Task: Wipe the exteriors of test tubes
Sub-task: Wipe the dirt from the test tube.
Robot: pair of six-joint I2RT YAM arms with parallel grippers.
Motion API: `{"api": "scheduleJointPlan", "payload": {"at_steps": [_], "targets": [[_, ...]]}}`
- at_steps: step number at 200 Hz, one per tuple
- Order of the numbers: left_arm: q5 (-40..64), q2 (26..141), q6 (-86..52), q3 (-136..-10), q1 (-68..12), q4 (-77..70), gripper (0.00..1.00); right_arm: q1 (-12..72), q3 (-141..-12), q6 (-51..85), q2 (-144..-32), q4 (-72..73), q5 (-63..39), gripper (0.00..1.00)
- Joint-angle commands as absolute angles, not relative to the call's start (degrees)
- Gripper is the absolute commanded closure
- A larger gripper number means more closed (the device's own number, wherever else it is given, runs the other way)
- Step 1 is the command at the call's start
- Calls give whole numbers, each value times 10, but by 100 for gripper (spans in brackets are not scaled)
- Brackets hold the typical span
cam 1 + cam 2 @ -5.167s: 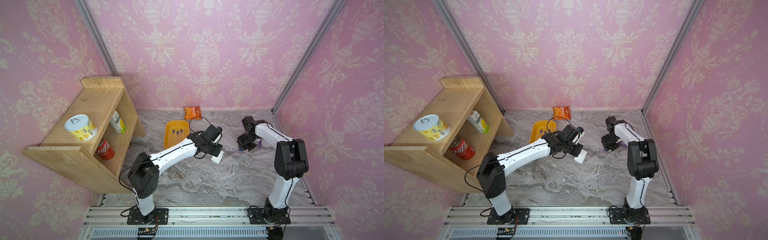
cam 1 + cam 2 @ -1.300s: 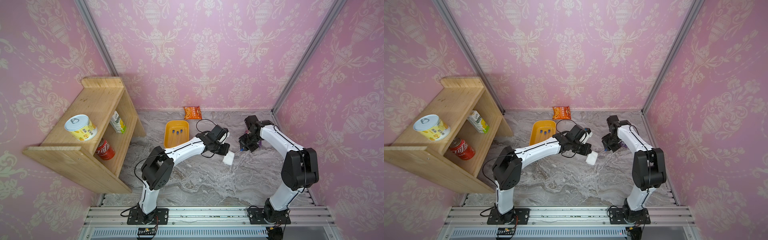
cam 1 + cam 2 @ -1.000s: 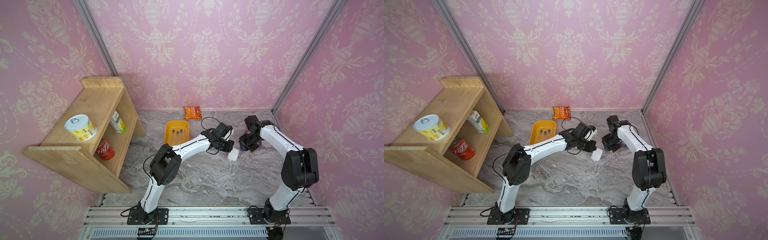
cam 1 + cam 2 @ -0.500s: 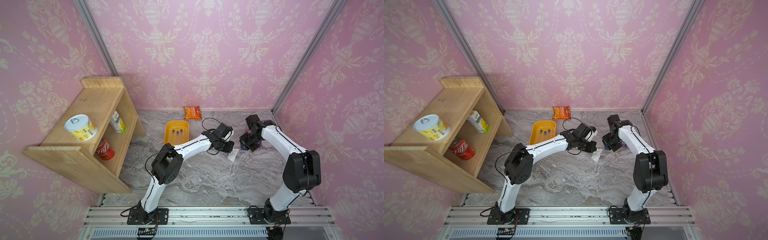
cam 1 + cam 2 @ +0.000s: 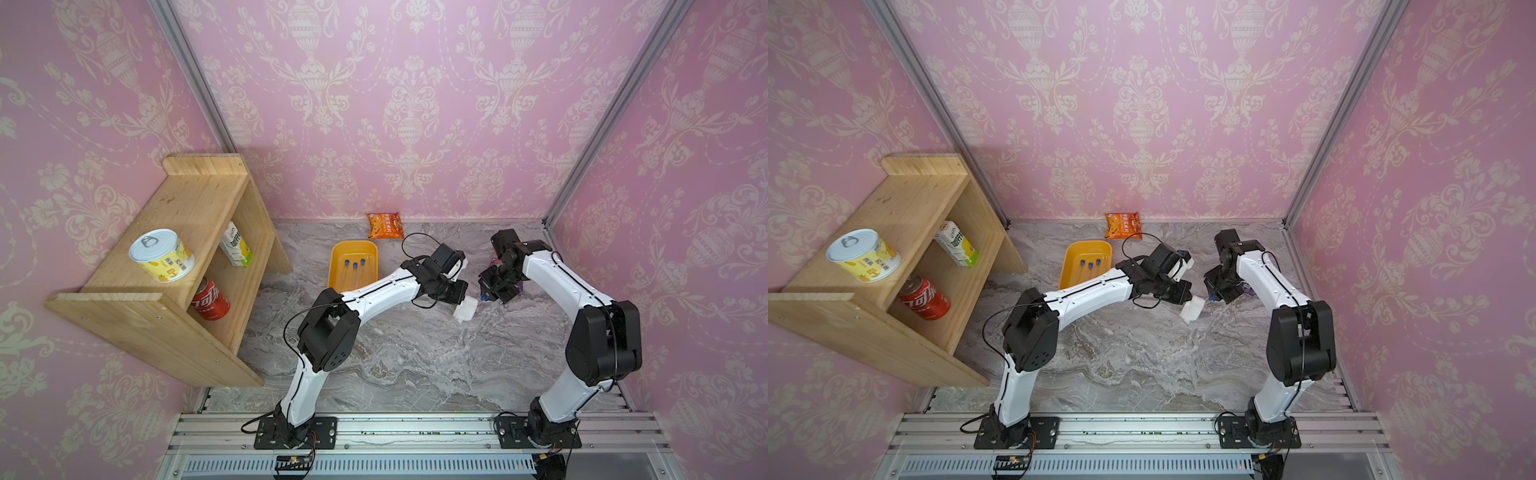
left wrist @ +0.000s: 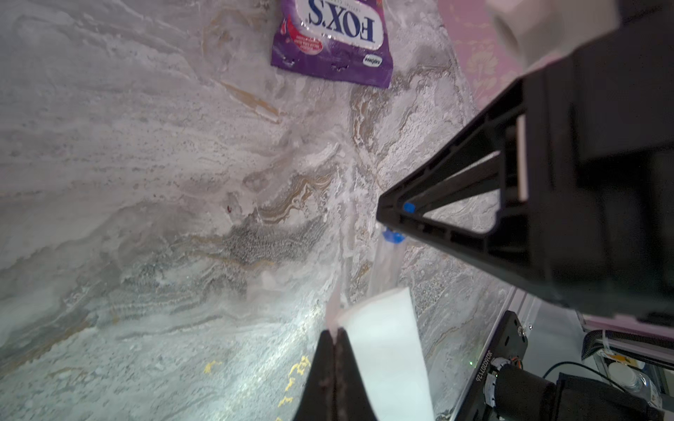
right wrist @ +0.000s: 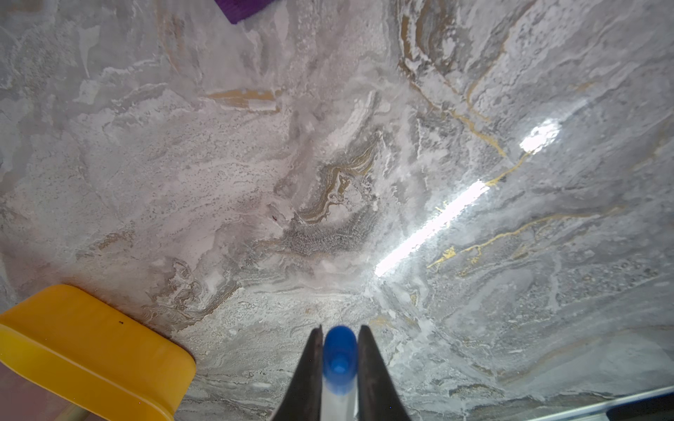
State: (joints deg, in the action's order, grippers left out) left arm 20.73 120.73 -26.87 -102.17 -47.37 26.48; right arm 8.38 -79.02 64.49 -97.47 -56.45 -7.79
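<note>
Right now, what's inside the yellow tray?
Three blue-capped test tubes lie side by side in the yellow tray. The left arm covers its near corner, so anything there is hidden.

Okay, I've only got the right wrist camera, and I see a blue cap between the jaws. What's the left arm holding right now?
Observer: The left gripper is shut on a folded white wipe.
Operator: And where's that wipe?
Observer: In the left wrist view it covers the test tube below its cap; contact I can't confirm.
Operator: Anything inside the tray?
Observer: Three capped tubes lie in the yellow tray.
</note>
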Motion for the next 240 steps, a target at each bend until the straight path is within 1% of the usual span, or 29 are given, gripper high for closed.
{"api": "scheduleJointPlan", "payload": {"at_steps": [1, 25, 69, 131, 183, 208, 240], "targets": [[218, 1241, -256, -1062, -470, 286, 100, 80, -790, 643, -963, -579, -81, 90], [217, 1241, -260, -1064, -469, 279, 100, 79, -788, 642, -961, -580, -80, 90], [216, 1207, -257, -1026, -469, 277, 100, 77, -795, 640, -964, -581, -82, 90], [206, 1132, -251, -930, -468, 268, 100, 77, -803, 642, -968, -582, -82, 90], [180, 1108, -238, -865, -452, 271, 100, 77, -806, 642, -967, -583, -82, 90], [173, 1103, -235, -863, -442, 273, 100, 77, -803, 641, -966, -583, -80, 90], [112, 1091, -210, -891, -439, 308, 100, 76, -799, 640, -968, -583, -76, 90]]}}
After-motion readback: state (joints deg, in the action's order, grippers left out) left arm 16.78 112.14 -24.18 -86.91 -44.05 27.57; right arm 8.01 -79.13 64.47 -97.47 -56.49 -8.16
